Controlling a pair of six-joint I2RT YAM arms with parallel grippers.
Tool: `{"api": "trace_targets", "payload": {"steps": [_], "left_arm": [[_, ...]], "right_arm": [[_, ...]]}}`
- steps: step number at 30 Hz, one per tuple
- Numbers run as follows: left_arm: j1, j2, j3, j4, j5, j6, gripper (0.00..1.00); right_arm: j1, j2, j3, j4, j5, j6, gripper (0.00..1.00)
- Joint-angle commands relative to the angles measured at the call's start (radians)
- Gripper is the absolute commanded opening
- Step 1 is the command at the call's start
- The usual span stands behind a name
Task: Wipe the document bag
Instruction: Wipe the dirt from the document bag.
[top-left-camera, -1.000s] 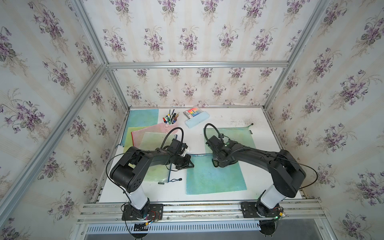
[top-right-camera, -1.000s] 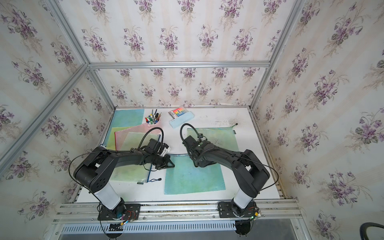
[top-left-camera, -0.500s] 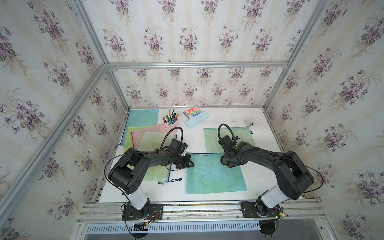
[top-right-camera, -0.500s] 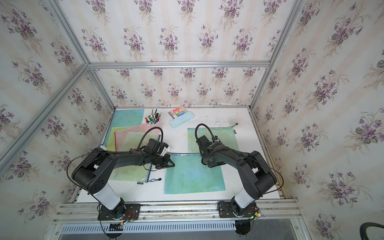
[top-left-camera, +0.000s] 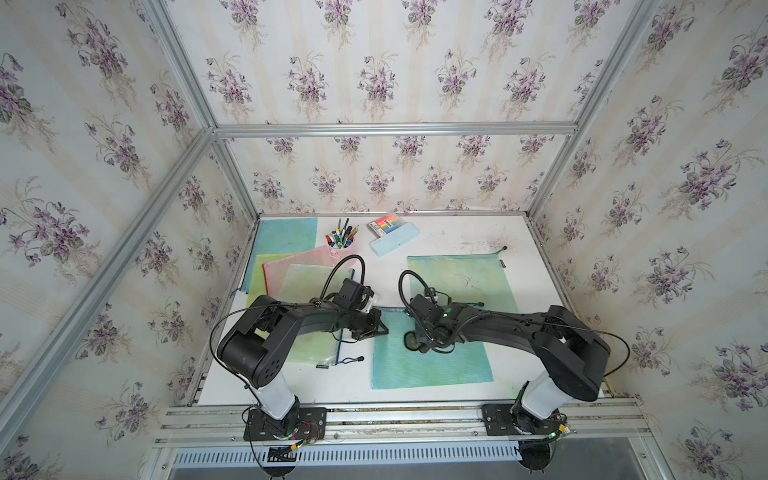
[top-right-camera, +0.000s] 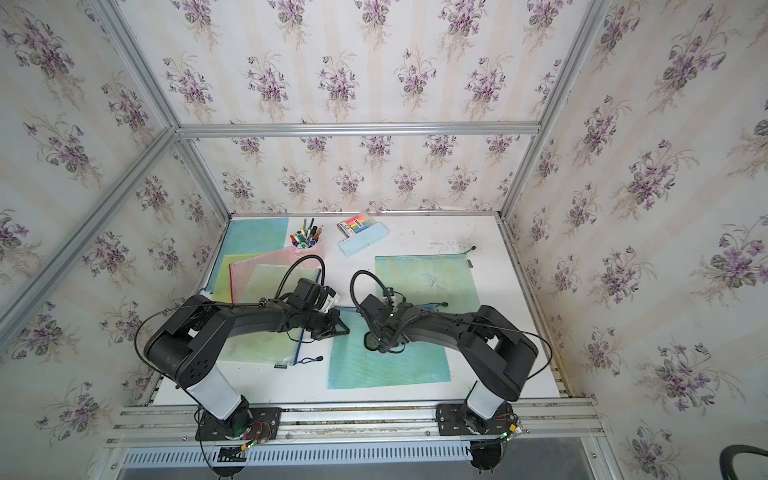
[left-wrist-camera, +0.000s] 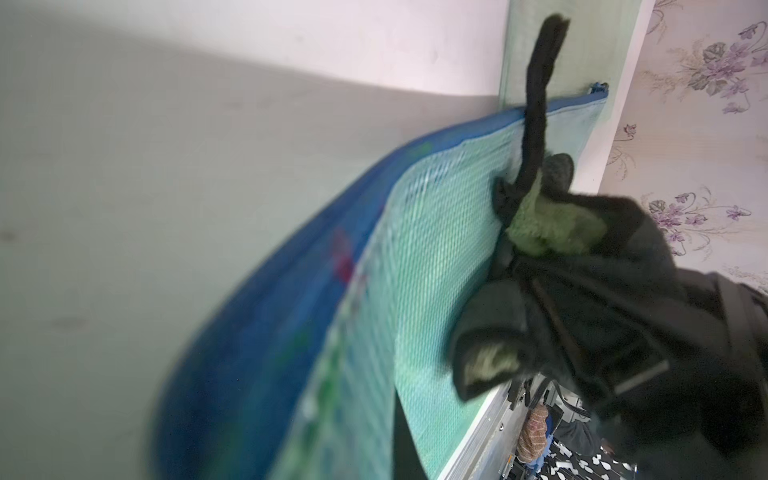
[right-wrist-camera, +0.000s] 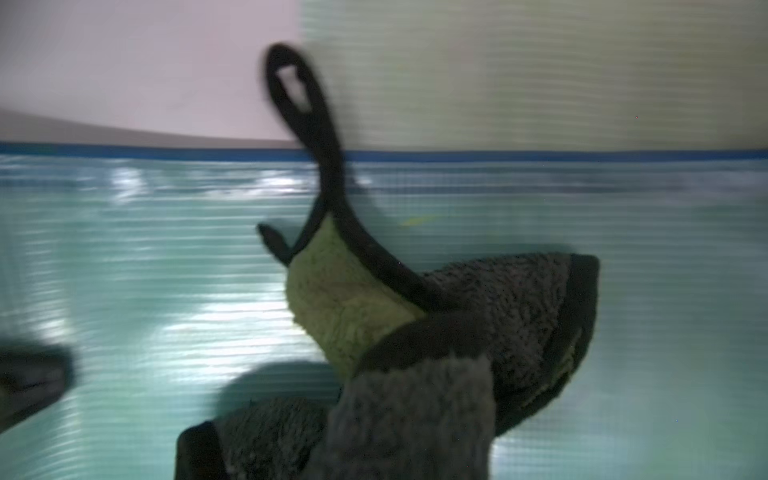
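I'm counting six document bags lying on the table (top-left-camera: 457, 232): blue bag (top-left-camera: 286, 235), yellow bag (top-left-camera: 254, 286), pink bag (top-left-camera: 299, 259) and pale green bag (top-left-camera: 307, 282) piling up on the left, teal bag (top-left-camera: 428, 365) near the middle, green bag (top-left-camera: 469, 270) far right. Also sitting around: one pen cup (top-left-camera: 341, 245), one marker box (top-left-camera: 384, 223), one pale blue case (top-left-camera: 395, 243), one cloth (right-wrist-camera: 332, 299).

The teal mesh document bag (top-left-camera: 432, 365) lies flat on the white table (top-left-camera: 440, 232), near centre. The green-and-grey terry cloth (top-left-camera: 410, 341) rests on the bag's far-left area, under the right gripper (top-left-camera: 419, 345). The left gripper (top-left-camera: 376, 328) sits at the bag's far-left corner. A pale green mesh zip pouch (top-left-camera: 465, 270) lies directly behind the bag, their edges meeting. A stack of overlapping mesh pouches (top-left-camera: 291, 262) occupies the left side. A pink cup of pens (top-left-camera: 340, 245) stands at the stack's far-right corner. A light-blue oblong case (top-left-camera: 395, 241) lies right of the cup.
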Motion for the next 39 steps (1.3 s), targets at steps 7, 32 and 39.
{"api": "trace_targets", "payload": {"steps": [7, 32, 39], "left_arm": [[0.001, -0.009, -0.006, 0.021, -0.001, -0.001, 0.0], [0.003, -0.086, 0.065, -0.142, 0.0, 0.077, 0.0], [0.056, -0.331, 0.133, -0.39, -0.01, 0.152, 0.0]], "right_arm": [[0.207, -0.049, 0.088, 0.06, -0.058, 0.033, 0.21], [0.104, 0.048, 0.133, -0.138, 0.062, -0.016, 0.22], [-0.183, -0.18, -0.059, -0.151, 0.085, -0.054, 0.21]]}}
